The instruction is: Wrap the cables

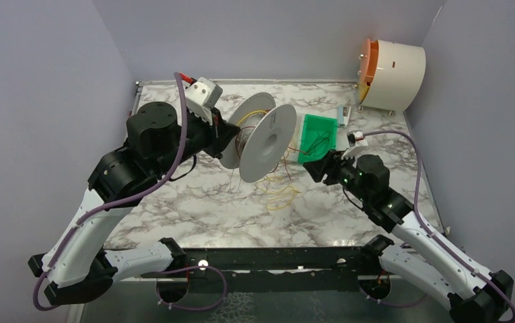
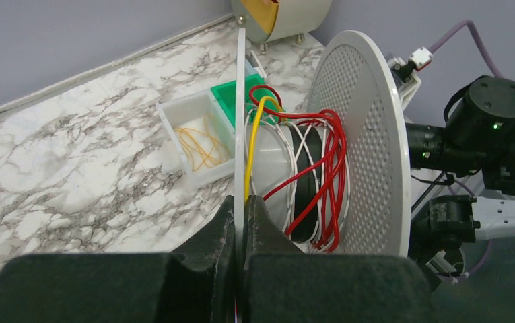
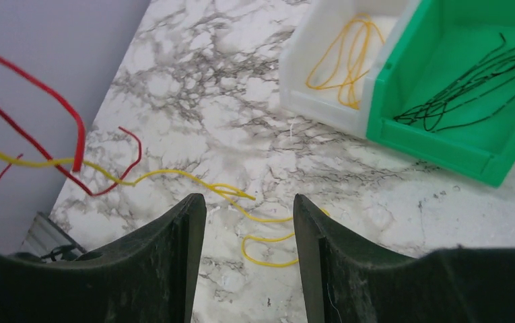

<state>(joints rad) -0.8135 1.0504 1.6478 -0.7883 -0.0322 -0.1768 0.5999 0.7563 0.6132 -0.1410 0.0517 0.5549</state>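
My left gripper (image 1: 231, 138) is shut on the near flange of a white spool (image 1: 268, 141) and holds it above the table. In the left wrist view the fingers (image 2: 244, 202) clamp the thin flange (image 2: 241, 101); red cables (image 2: 328, 168) are wound on the core and a yellow cable (image 2: 258, 134) runs over it. Yellow cable loops (image 1: 281, 195) lie on the table under the spool. My right gripper (image 1: 315, 168) is open and empty. It hovers over the yellow cable (image 3: 268, 229), with red cable ends (image 3: 73, 134) hanging to its left.
A green bin (image 1: 316, 138) with thin black wires (image 3: 463, 87) sits behind the right gripper. Beside it is a white bin (image 3: 295, 74) with yellow wires (image 2: 197, 145). A white and orange drum (image 1: 392, 74) stands at the back right corner. Walls enclose the table.
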